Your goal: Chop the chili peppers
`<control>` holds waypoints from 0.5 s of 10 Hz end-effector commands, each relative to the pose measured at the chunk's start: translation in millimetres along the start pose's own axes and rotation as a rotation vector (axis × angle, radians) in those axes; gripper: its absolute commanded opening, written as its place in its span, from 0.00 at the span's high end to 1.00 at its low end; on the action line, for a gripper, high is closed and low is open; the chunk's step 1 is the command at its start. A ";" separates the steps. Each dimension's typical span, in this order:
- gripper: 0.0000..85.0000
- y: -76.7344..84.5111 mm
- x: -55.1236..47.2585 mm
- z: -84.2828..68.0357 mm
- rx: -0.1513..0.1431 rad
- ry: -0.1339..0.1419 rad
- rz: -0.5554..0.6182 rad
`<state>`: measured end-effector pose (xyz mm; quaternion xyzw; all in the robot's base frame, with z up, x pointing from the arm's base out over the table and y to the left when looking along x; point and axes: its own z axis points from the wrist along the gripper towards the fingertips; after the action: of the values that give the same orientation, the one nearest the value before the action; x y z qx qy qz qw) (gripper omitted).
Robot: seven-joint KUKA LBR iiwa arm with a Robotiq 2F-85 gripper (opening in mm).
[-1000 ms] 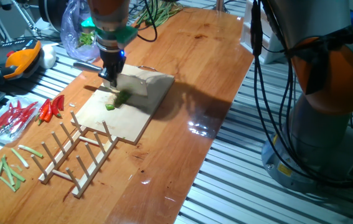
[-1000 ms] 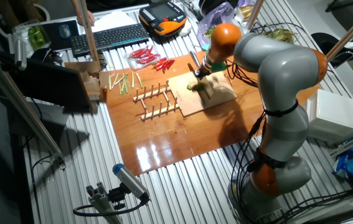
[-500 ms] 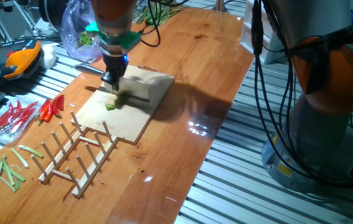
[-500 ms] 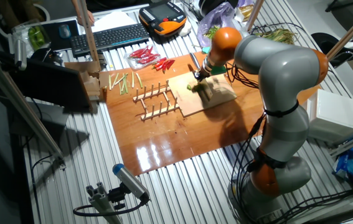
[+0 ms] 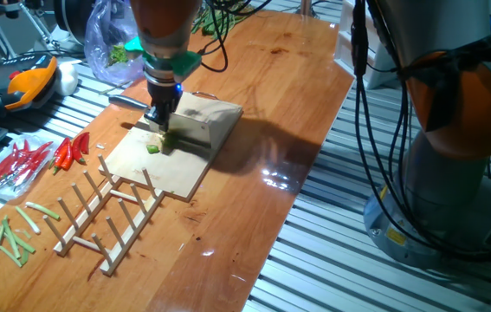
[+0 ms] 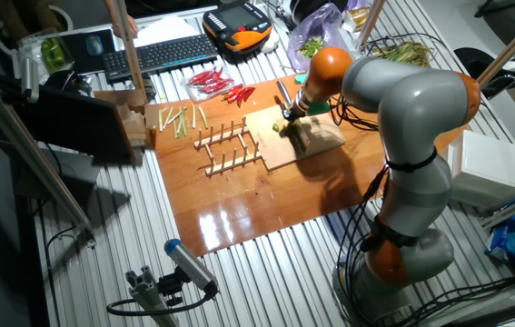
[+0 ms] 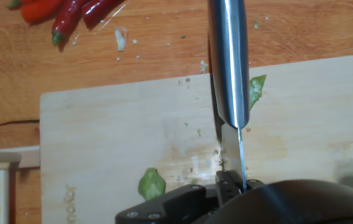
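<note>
My gripper point(image 5: 157, 118) is shut on a steel knife point(image 7: 228, 62) and holds it low over the wooden cutting board point(image 5: 180, 169). In the hand view the knife's handle runs up the middle of the frame, with a short bit of blade at the fingers point(image 7: 226, 182). One small green chili bit point(image 7: 152, 184) lies on the board left of the blade. Another green chili piece point(image 7: 256, 91) lies by the handle's right side. In one fixed view a green bit point(image 5: 152, 148) shows just below the gripper. The other fixed view shows the gripper point(image 6: 286, 116) over the board, slightly left of its middle.
Long red chilies point(image 5: 70, 152) lie left of the board; they also show in the hand view point(image 7: 70, 11). A wooden peg rack point(image 5: 111, 212) stands in front of the board. Pale green stalk sticks point(image 5: 7, 236), a plastic bag point(image 5: 106, 43) and an orange pendant point(image 5: 29, 82) lie further left.
My gripper with the knife has shifted slightly to the right and lower over the board. The loose green bit has stayed where it was.
</note>
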<state>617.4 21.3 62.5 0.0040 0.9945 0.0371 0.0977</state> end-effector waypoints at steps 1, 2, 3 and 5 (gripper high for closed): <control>1.00 0.1 -0.3 -0.9 0.000 -0.001 0.001; 1.00 0.2 -0.9 -0.5 0.002 -0.001 0.003; 1.00 0.5 -2.3 -0.4 0.008 -0.002 0.003; 1.00 -0.3 -2.8 3.4 0.011 -0.011 0.001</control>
<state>622.0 21.5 59.7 0.0036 0.9938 0.0294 0.1074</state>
